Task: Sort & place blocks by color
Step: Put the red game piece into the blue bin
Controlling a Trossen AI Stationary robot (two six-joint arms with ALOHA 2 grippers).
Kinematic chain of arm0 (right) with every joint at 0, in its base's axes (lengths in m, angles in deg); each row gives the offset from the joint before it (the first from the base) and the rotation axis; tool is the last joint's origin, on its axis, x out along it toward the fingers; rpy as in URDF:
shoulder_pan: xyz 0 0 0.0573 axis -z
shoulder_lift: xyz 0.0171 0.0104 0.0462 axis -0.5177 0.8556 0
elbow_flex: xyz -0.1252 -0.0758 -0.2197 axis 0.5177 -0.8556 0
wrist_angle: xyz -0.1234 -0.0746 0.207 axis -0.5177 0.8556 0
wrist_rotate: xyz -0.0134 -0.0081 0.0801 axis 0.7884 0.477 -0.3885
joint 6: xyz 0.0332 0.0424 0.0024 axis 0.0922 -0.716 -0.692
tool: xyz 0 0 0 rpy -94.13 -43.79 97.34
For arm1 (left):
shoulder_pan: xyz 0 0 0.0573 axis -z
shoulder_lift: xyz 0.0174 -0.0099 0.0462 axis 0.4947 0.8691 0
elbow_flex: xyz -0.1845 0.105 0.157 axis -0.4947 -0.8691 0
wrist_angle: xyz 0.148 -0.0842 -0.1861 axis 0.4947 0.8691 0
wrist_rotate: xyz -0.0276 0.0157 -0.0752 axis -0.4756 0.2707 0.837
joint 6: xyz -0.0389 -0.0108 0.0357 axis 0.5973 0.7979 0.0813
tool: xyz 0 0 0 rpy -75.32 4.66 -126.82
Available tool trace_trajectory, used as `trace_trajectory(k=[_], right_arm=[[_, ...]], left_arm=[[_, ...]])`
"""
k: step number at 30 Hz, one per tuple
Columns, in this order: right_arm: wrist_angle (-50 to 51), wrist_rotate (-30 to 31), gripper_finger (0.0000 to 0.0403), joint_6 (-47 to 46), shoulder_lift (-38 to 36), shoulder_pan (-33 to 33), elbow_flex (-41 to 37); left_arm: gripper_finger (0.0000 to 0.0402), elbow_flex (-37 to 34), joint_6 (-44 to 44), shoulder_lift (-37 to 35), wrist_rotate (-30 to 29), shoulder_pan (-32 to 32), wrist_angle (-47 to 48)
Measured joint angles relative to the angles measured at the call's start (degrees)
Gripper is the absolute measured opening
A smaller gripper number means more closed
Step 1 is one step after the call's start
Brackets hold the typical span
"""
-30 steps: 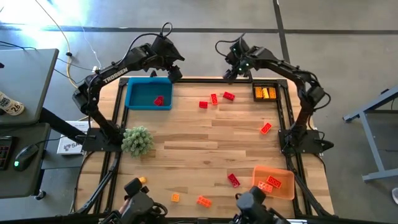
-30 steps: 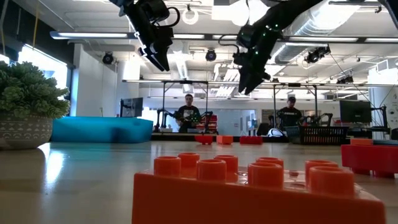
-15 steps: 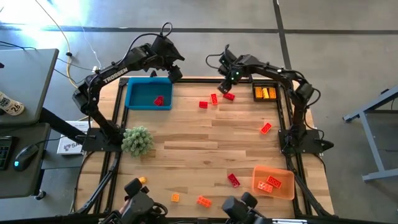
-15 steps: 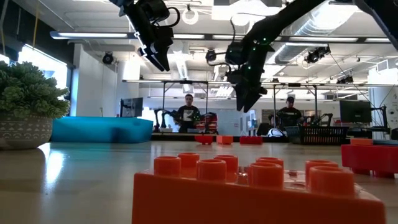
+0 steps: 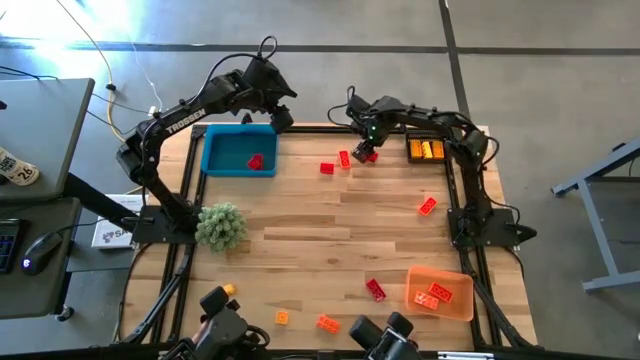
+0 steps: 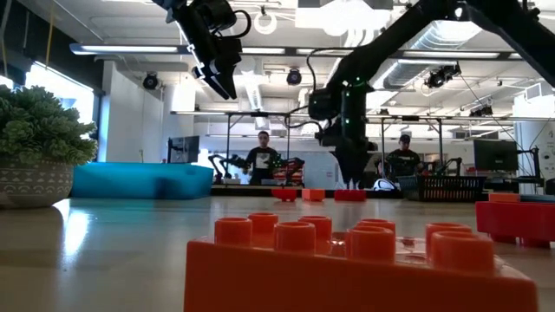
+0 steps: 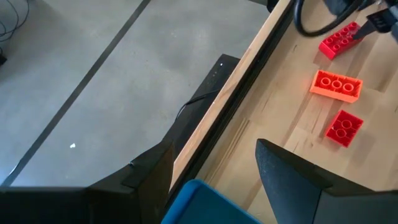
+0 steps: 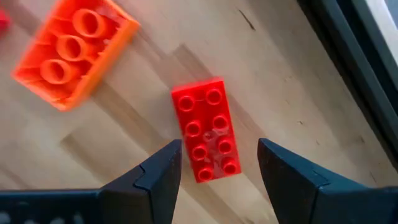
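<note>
Near far tabletop (image 5: pixel 340 215) edge, my right end effector (image 8: pixel 214 163) straddles red block (image 8: pixel 206 127), open, ungripped; only wrist view shows gap. Left end effector (image 5: pixel 281 117) open, empty.

Red block (image 8: pixel 206 129), orange block (image 8: pixel 73 54)

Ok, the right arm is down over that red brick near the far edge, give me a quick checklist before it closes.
1. Right tool open: ok, fingers spread.
2. Red brick centred between the fingers: ok in the right wrist view, it lies flat on the table, one end in the gap.
3. Neighbouring orange-red brick outside the gap: ok, it sits apart.
4. Fingers low enough to grip: cannot tell, the low view shows the tool close above the brick.
5. Blue tray free to receive: ok, one red brick inside, left tool hovers open at its far corner.
</note>
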Motion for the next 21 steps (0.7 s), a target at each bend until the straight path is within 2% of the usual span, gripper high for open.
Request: trace_trajectory(k=[12, 21], right_arm=[[0.6, 0.9, 0.0197, 1.5, 3.5, 0.0, 0.0], [0.9, -1.3, 0.0197, 1.9, 4.4, 0.0, -0.1]], left_arm=[[0.0213, 0.0, 0.0, 0.0, 0.0, 0.0, 0.0], [0.0213, 0.0, 0.0, 0.0, 0.0, 0.0, 0.0]])
